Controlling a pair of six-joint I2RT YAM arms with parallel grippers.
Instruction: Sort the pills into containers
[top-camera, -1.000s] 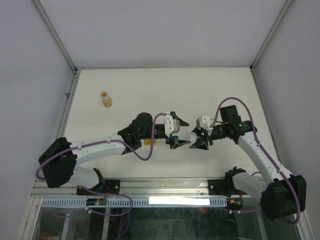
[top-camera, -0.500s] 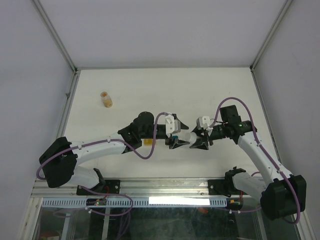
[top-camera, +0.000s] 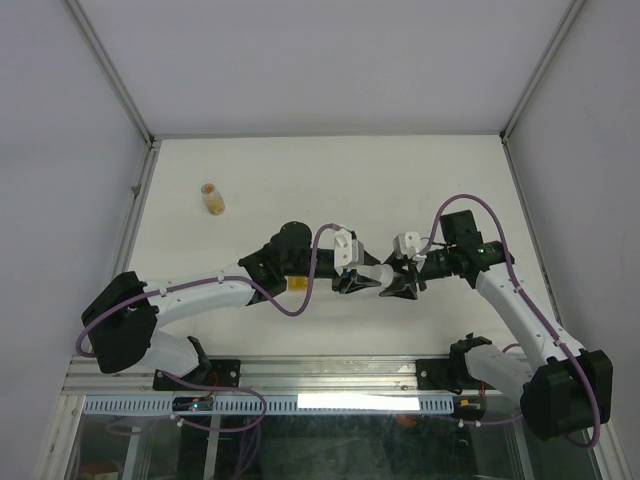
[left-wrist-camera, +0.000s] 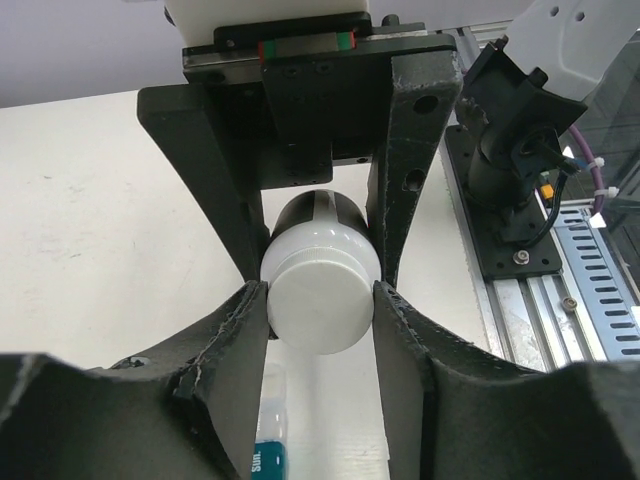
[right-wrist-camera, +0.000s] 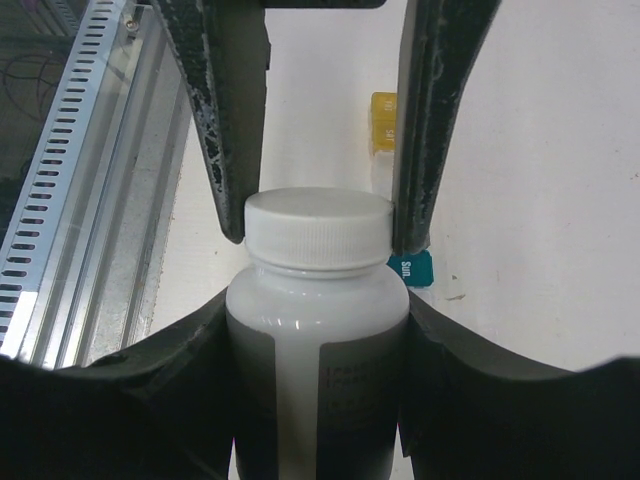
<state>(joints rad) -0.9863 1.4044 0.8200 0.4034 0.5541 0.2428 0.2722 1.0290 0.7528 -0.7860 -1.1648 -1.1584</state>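
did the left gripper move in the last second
yes, left gripper slid slightly right, away from the amber vial, its jaws closing on the bottle cap

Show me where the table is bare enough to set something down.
Bare: the far half of the table, from the amber vial across to the right edge, plus a smaller patch between vial and left arm. Crowded: the middle, where the left gripper and right gripper both clamp the white pill bottle over the pill organizer strip.
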